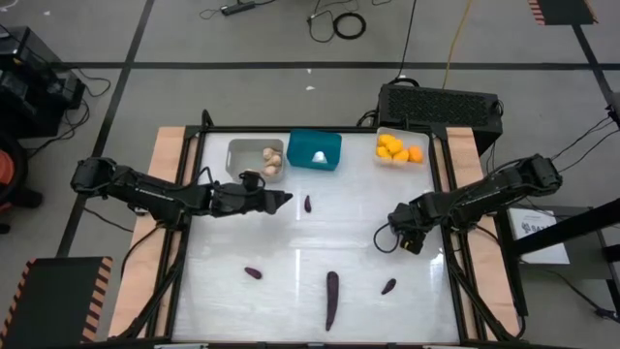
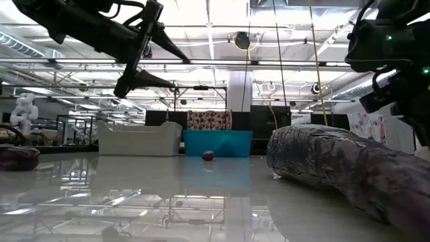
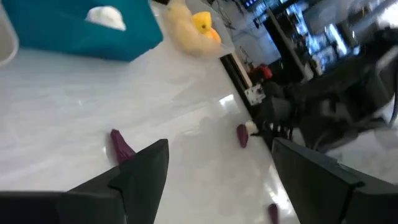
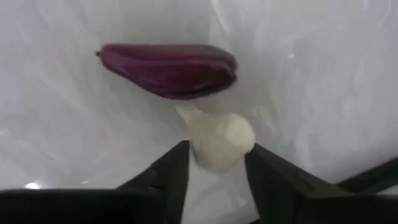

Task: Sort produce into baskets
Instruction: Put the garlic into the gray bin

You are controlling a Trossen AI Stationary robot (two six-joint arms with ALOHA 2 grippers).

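My right gripper [image 1: 397, 239] stands over the table's right half, shut on a pale beige bulb [image 4: 221, 142]. A short dark purple vegetable [image 4: 168, 70] lies on the table just past the bulb. My left gripper [image 1: 286, 200] is open and empty, held above the table in front of the grey basket [image 1: 242, 153], which holds pale bulbs [image 1: 272, 161]. The teal basket [image 1: 315, 149] and the clear basket [image 1: 399, 136] with yellow-orange fruits [image 1: 399, 148] stand along the far edge. More purple pieces lie on the table [image 1: 307, 204], [image 1: 253, 272], [image 1: 388, 286], and a long one [image 1: 331, 299]. My right gripper pinches the pale bulb's two sides [image 4: 202, 155] between its two fingers [image 4: 166, 171]. The fingers come from above, pointing down at the table. The bulb sits between the fingertips, right beside the purple vegetable; whether it rests on the table or is lifted, I cannot tell.
A black box with cables [image 1: 441, 105] stands behind the clear basket. The long purple vegetable [image 2: 342, 168] lies close to the near edge. The middle of the white table [image 1: 291, 242] is bare.
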